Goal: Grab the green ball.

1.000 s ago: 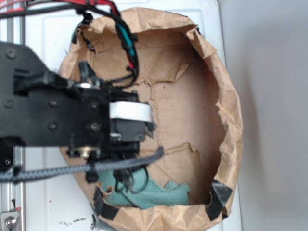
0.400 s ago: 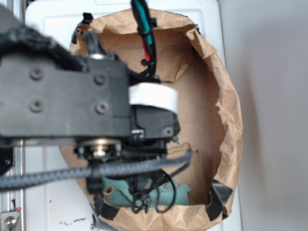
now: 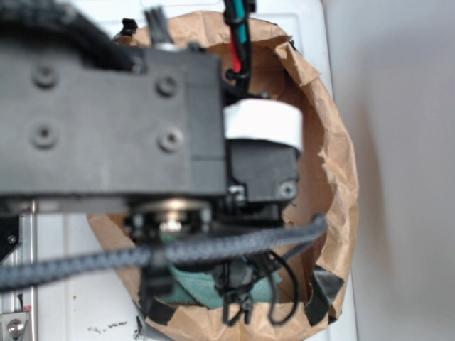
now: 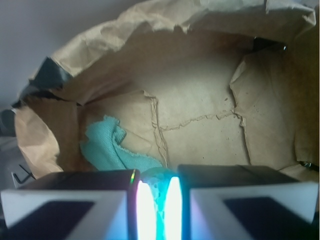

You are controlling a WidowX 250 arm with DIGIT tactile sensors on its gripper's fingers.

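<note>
This is looking like a robot lab or test bench rather than a home. A brown paper bin (image 3: pixel 334 177), patched with black tape (image 3: pixel 323 291), is sitting on a plain white table (image 3: pixel 78 298); a metal rail (image 3: pixel 18 298) is running along its edge, and bundled cables (image 3: pixel 85 261) are hanging across.

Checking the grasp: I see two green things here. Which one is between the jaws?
The green ball, seen as a mint sliver wedged between the jaws. The teal cloth lies crumpled beyond them, apart from both.
</note>
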